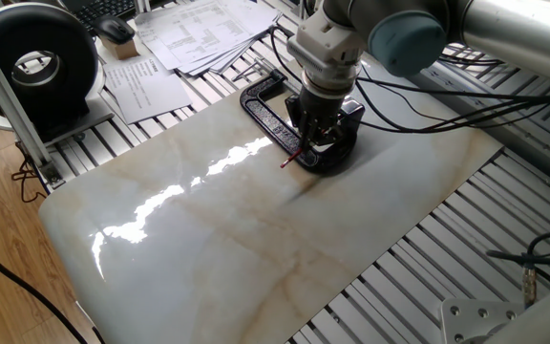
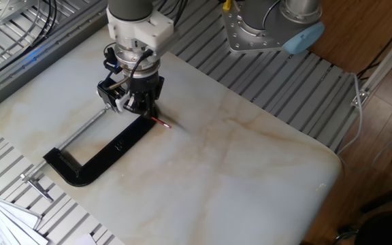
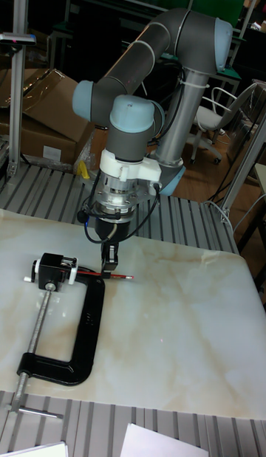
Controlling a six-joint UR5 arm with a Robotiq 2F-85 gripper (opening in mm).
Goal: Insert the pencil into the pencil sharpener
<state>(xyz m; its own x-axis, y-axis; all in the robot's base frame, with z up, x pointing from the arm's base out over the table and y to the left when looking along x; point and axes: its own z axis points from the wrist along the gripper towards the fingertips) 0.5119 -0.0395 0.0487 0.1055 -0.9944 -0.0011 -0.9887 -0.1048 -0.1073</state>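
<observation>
Flanking pencil [image 3: 118,275]: clamp [image 3: 85,331], sharpener [image 3: 53,269].

Marble table [image 2: 250,170]; black clamp [image 2: 101,158] on it

No lettering can be read anywhere; the printed sheets [image 1: 199,33] are too small to make out

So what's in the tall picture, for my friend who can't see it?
A grey robot arm reaches down to a marble table, its gripper on a thin red pencil. The pencil lies level, pointing at a small black sharpener held in a big black clamp.
</observation>
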